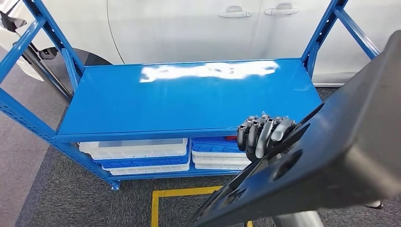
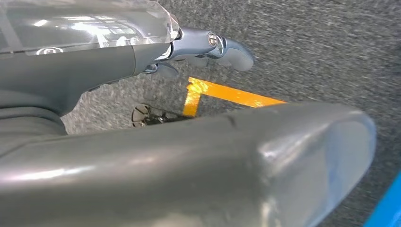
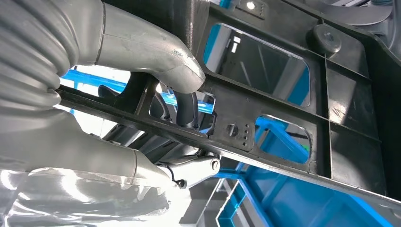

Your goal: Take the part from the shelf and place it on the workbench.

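Blue shelf (image 1: 189, 99), top deck bare and glossy, just ahead of right hand (image 1: 262, 135). White car body (image 1: 189, 28) behind the shelf.

Large black plastic part (image 1: 331, 161), tilted, raised in front of the shelf, off its deck. Right hand grasps it: dark fingers (image 1: 255, 132) curled over one edge, thumb (image 3: 156, 52) pressed on the ribbed, cut-out underside.

Lower shelf level, below and beyond the hand: stacked white and blue trays (image 1: 142, 153); contents too hidden to tell.

Left hand (image 2: 198, 45) over grey carpet and yellow floor tape (image 2: 222, 94); grip unclear.
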Robot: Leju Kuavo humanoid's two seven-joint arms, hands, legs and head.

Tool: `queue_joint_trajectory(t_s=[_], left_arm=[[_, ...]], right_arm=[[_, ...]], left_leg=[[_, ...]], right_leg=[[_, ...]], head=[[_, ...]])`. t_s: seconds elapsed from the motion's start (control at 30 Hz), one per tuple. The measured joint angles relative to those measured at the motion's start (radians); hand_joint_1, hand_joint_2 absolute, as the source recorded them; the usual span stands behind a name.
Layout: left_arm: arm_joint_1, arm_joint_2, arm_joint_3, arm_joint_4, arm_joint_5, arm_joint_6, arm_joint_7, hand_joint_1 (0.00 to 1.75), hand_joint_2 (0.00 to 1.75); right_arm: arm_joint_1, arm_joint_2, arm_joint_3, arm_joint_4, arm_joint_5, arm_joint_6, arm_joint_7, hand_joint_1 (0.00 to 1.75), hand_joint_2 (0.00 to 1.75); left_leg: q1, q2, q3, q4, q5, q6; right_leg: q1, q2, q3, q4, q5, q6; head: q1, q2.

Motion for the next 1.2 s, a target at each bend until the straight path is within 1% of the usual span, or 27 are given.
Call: queue_joint_trajectory(t_s=[0.03, 0.07, 0.1, 0.17, 0.2, 0.23, 0.3, 0.33, 0.37, 0.4, 0.43, 0.47, 0.53, 0.57, 0.6, 0.67, 0.7, 0.73, 0.83, 0.87, 0.9, 0.93, 0.97, 1.0, 1.07, 1.13, 1.2], left_arm=[[-0.002, 0.000, -0.001, 0.000, -0.001, 0.000, 0.000, 0.00, 0.00], [-0.004, 0.000, -0.002, 0.000, -0.002, 0.000, 0.000, 0.00, 0.00], [-0.005, 0.001, -0.002, 0.000, -0.002, 0.000, 0.001, 0.00, 0.00], [-0.005, -0.001, -0.003, 0.000, -0.002, 0.000, 0.002, 0.00, 0.00], [-0.005, -0.002, -0.004, 0.001, -0.002, 0.000, 0.003, 0.00, 0.00], [-0.006, -0.003, -0.006, 0.001, -0.003, 0.000, 0.006, 0.00, 0.00], [-0.007, -0.005, -0.011, 0.001, -0.008, 0.001, 0.014, 0.00, 0.00], [-0.007, -0.005, -0.014, 0.001, -0.012, 0.001, 0.019, 0.00, 0.00], [-0.007, -0.006, -0.016, 0.001, -0.017, 0.002, 0.023, 0.00, 0.00], [-0.007, -0.006, -0.018, 0.001, -0.023, 0.002, 0.029, 0.00, 0.00], [-0.007, -0.006, -0.020, 0.001, -0.029, 0.002, 0.033, 0.00, 0.00], [-0.007, -0.006, -0.022, 0.001, -0.034, 0.002, 0.038, 0.00, 0.00], [-0.008, -0.006, -0.027, 0.001, -0.039, 0.001, 0.046, 0.00, 0.00], [-0.009, -0.006, -0.030, 0.001, -0.037, 0.000, 0.048, 0.00, 0.00], [-0.009, -0.007, -0.031, 0.001, -0.034, 0.000, 0.049, 0.00, 0.00], [-0.008, -0.008, -0.032, 0.001, -0.022, 0.000, 0.045, 0.00, 0.00], [-0.007, -0.009, -0.032, 0.001, -0.016, 0.001, 0.043, 0.00, 0.00], [-0.005, -0.010, -0.032, 0.001, -0.012, 0.001, 0.040, 0.00, 0.00], [-0.004, -0.016, -0.032, 0.001, -0.006, 0.003, 0.032, 0.00, 0.00], [-0.005, -0.017, -0.032, 0.001, -0.004, 0.003, 0.031, 0.00, 0.00], [-0.005, -0.018, -0.032, 0.001, -0.003, 0.003, 0.030, 0.00, 0.00], [-0.006, -0.019, -0.032, 0.001, -0.003, 0.003, 0.029, 0.00, 0.00], [-0.006, -0.019, -0.032, 0.001, -0.002, 0.003, 0.029, 0.00, 0.00], [-0.007, -0.019, -0.032, 0.001, -0.002, 0.003, 0.029, 0.00, 0.00], [-0.009, -0.019, -0.031, 0.001, -0.002, 0.004, 0.028, 0.00, 0.00], [-0.010, -0.020, -0.031, 0.001, 0.002, 0.007, 0.028, 0.00, 0.00], [-0.010, -0.023, -0.028, 0.001, 0.006, 0.011, 0.029, 0.00, 0.00]], right_arm=[[0.000, -0.002, -0.002, -0.001, 0.000, 0.000, 0.000, 1.75, 1.75], [-0.001, -0.005, -0.003, -0.002, 0.001, 0.000, 0.000, 1.75, 1.75], [-0.001, -0.007, -0.004, -0.002, 0.001, 0.000, 0.000, 1.75, 1.75], [-0.002, -0.012, -0.006, -0.002, 0.002, 0.000, -0.001, 1.75, 1.75], [-0.002, -0.015, -0.008, -0.002, 0.002, 0.000, -0.001, 1.75, 1.75], [-0.001, -0.019, -0.011, -0.002, 0.002, 0.001, -0.001, 1.75, 1.75], [0.001, -0.024, -0.021, -0.003, 0.007, 0.006, -0.001, 1.75, 1.75], [0.004, -0.026, -0.029, -0.006, 0.014, 0.009, -0.001, 1.75, 1.75], [0.009, -0.027, -0.036, -0.011, 0.023, 0.010, -0.001, 1.75, 1.75], [0.015, -0.028, -0.043, -0.021, 0.033, 0.008, -0.001, 1.75, 1.75], [0.020, -0.028, -0.049, -0.033, 0.041, 0.001, 0.000, 1.75, 1.75], [0.023, -0.030, -0.054, -0.046, 0.045, -0.007, 0.001, 1.75, 1.75], [0.023, -0.037, -0.064, -0.076, 0.040, -0.022, 0.006, 1.75, 1.75], [0.023, -0.043, -0.071, -0.089, 0.032, -0.024, 0.009, 1.75, 1.75], [0.022, -0.050, -0.077, -0.099, 0.020, -0.021, 0.011, 1.75, 1.75], [0.021, -0.064, -0.088, -0.105, -0.004, -0.003, 0.010, 1.75, 1.75], [0.020, -0.069, -0.090, -0.103, -0.012, 0.009, 0.007, 1.75, 1.75], [0.019, -0.071, -0.092, -0.101, -0.016, 0.020, 0.005, 1.75, 1.75], [0.014, -0.073, -0.092, -0.086, -0.017, 0.037, 0.000, 1.75, 1.75], [0.012, -0.073, -0.092, -0.079, -0.015, 0.040, 0.000, 1.75, 1.75], [0.012, -0.073, -0.092, -0.073, -0.013, 0.042, 0.000, 1.75, 1.75], [0.011, -0.073, -0.091, -0.068, -0.011, 0.044, 0.000, 1.75, 1.75], [0.011, -0.073, -0.091, -0.064, -0.009, 0.045, 0.000, 1.75, 1.75], [0.010, -0.073, -0.091, -0.061, -0.008, 0.046, 0.000, 1.75, 1.75], [0.006, -0.073, -0.091, -0.056, -0.008, 0.048, 0.000, 1.75, 1.75], [0.000, -0.072, -0.091, -0.051, -0.008, 0.057, 0.000, 1.75, 1.75], [-0.007, -0.070, -0.091, -0.043, -0.008, 0.066, 0.000, 1.75, 1.75]], left_leg=[[-0.002, 0.000, 0.050, -0.070, -0.008, 0.005], [-0.005, -0.001, 0.082, -0.121, -0.022, 0.009], [-0.009, -0.001, 0.093, -0.146, -0.029, 0.013], [-0.007, 0.001, 0.080, -0.154, -0.010, 0.025], [-0.005, 0.004, 0.070, -0.156, 0.003, 0.032], [-0.002, 0.007, 0.058, -0.159, 0.017, 0.039], [-0.001, 0.010, 0.026, -0.158, 0.044, 0.047], [-0.002, 0.011, 0.009, -0.156, 0.057, 0.047], [-0.002, 0.011, -0.010, -0.153, 0.069, 0.046], [-0.002, 0.011, -0.029, -0.149, 0.080, 0.043], [-0.002, 0.011, -0.047, -0.143, 0.090, 0.041], [-0.002, 0.011, -0.064, -0.136, 0.098, 0.038], [-0.003, 0.009, -0.088, -0.124, 0.113, 0.029], [-0.004, 0.009, -0.093, -0.122, 0.121, 0.023], [-0.003, 0.008, -0.095, -0.123, 0.131, 0.017], [-0.001, 0.007, -0.098, -0.129, 0.145, 0.004], [0.000, 0.007, -0.106, -0.120, 0.131, -0.001], [0.001, 0.006, -0.118, -0.093, 0.096, -0.006], [0.003, 0.006, -0.168, 0.087, -0.053, -0.016], [0.003, 0.006, -0.175, 0.143, -0.070, -0.018], [0.003, 0.006, -0.166, 0.173, -0.061, -0.019], [0.003, 0.006, -0.141, 0.169, -0.034, -0.019], [0.003, 0.006, -0.097, 0.128, -0.004, -0.018], [0.003, 0.006, -0.041, 0.059, 0.008, -0.016], [0.000, 0.005, 0.059, -0.089, -0.014, -0.006], [-0.005, 0.003, 0.088, -0.150, -0.032, 0.007], [-0.002, 0.006, 0.070, -0.149, -0.012, 0.022]], right_leg=[[0.001, 0.000, -0.007, 0.003, 0.008, 0.005], [0.001, -0.001, -0.009, 0.004, 0.016, 0.010], [0.000, -0.001, -0.010, 0.002, 0.025, 0.016], [-0.001, 0.001, -0.013, 0.000, 0.035, 0.028], [-0.002, 0.003, -0.022, 0.013, 0.016, 0.034], [-0.003, 0.006, -0.035, 0.043, -0.022, 0.039], [-0.010, 0.008, -0.067, 0.161, -0.132, 0.049], [-0.013, 0.007, -0.078, 0.228, -0.167, 0.053], [-0.016, 0.007, -0.080, 0.279, -0.177, 0.058], [-0.019, 0.007, -0.068, 0.299, -0.162, 0.061], [-0.022, 0.007, -0.037, 0.282, -0.134, 0.062], [-0.024, 0.007, 0.011, 0.230, -0.109, 0.062], [-0.022, 0.007, 0.123, 0.079, -0.114, 0.055], [-0.019, 0.008, 0.158, 0.024, -0.127, 0.049], [-0.015, 0.008, 0.174, -0.008, -0.139, 0.042], [-0.014, 0.007, 0.164, -0.018, -0.122, 0.027], [-0.015, 0.004, 0.155, -0.020, -0.110, 0.018], [-0.017, 0.002, 0.142, -0.023, -0.096, 0.010], [-0.016, 0.000, 0.091, -0.023, -0.054, 0.000], [-0.015, 0.000, 0.071, -0.021, -0.040, 0.001], [-0.015, -0.001, 0.051, -0.018, -0.027, 0.002], [-0.014, -0.001, 0.031, -0.014, -0.015, 0.004], [-0.014, -0.002, 0.013, -0.009, -0.004, 0.007], [-0.014, -0.002, -0.003, -0.004, 0.006, 0.011], [-0.012, -0.003, -0.022, 0.004, 0.024, 0.021], [-0.011, -0.005, -0.027, 0.003, 0.045, 0.033], [-0.014, -0.003, -0.035, 0.006, 0.043, 0.044]], head=[[0.000, 0.000], [0.000, 0.000], [0.000, 0.000], [0.000, 0.000], [0.000, 0.000], [0.000, 0.000], [0.000, 0.000], [0.000, 0.000], [0.000, 0.000], [0.000, 0.000], [0.000, 0.000], [0.000, 0.000], [0.000, 0.000], [0.000, 0.000], [0.000, 0.000], [0.000, 0.000], [0.000, 0.000], [0.000, 0.000], [0.000, 0.000], [0.000, 0.000], [0.000, 0.000], [0.000, 0.000], [0.000, 0.000], [0.000, 0.000], [0.000, 0.000], [0.000, 0.000], [0.000, 0.000]])
